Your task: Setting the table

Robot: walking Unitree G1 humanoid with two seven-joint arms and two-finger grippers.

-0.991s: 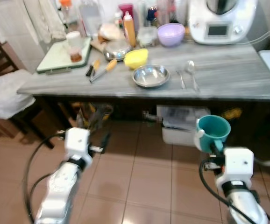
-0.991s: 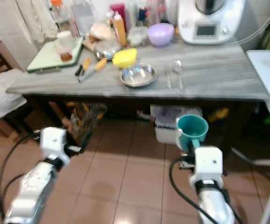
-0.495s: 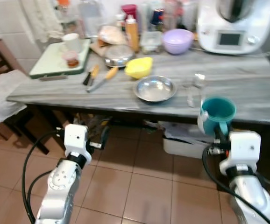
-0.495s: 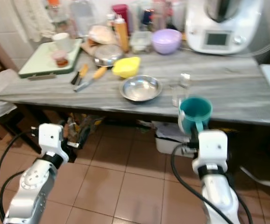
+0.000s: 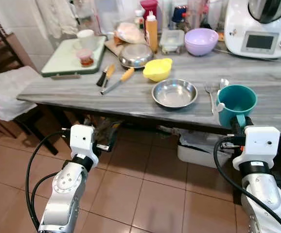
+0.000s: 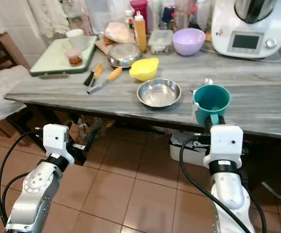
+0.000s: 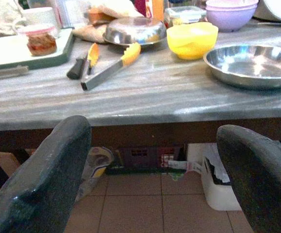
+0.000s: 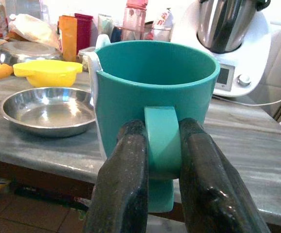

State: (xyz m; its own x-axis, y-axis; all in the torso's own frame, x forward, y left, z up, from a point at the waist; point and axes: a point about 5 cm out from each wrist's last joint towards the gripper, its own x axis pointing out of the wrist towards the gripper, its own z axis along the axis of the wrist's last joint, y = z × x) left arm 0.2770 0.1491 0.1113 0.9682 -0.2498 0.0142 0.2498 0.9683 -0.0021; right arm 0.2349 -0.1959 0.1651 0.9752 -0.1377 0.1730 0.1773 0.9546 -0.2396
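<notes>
Head stereo pair: both eyes look forward and steeply down from above onto the grey marbled countertop (image 5: 131, 92) and tiled floor, sharing almost the same scene. Left wrist camera: low, near counter-edge height, facing the round steel bowl (image 7: 251, 64). Right wrist camera: very near the teal plastic mug (image 8: 155, 92), facing the same bowl.

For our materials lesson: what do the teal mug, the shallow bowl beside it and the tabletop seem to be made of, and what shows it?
Teal mug: probably plastic, matte and evenly coloured with a thick moulded handle.
Shallow bowl: metal, likely stainless steel, silvery with bright reflections.
Tabletop: grey streaked surface, looks like wood grain or a laminate imitation; hard to tell which.
</notes>
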